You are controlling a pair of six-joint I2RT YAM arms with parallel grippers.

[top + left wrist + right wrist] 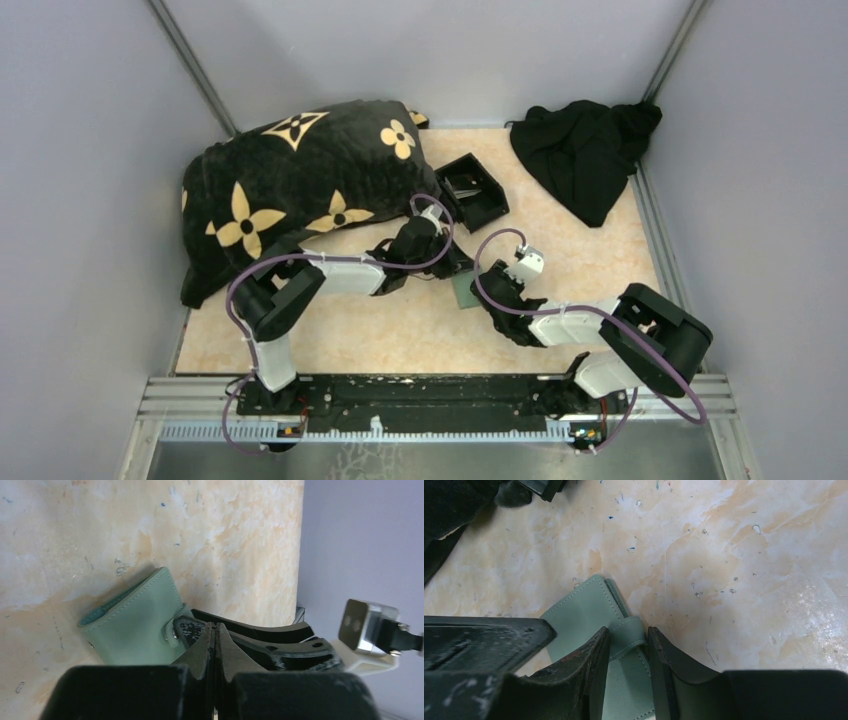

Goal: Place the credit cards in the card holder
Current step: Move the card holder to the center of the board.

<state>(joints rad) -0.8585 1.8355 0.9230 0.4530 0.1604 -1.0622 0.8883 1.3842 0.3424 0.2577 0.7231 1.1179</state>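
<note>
The sage-green card holder (463, 293) lies flat on the marbled table between the two arms. In the right wrist view my right gripper (628, 637) is part open at the card holder's strap, one finger on each side. The left wrist view shows the card holder (132, 625) with a right fingertip (189, 630) on its snap tab. My left gripper (215, 628) is shut just beside it, with nothing visible between the jaws. From above, the left gripper (452, 262) and right gripper (482, 290) nearly meet. No credit cards are clearly visible.
A black open-topped box (472, 188) stands behind the grippers with something pale inside. A black pillow with yellow flowers (300, 185) fills the back left. A black cloth (585, 150) lies at the back right. Grey walls enclose the table.
</note>
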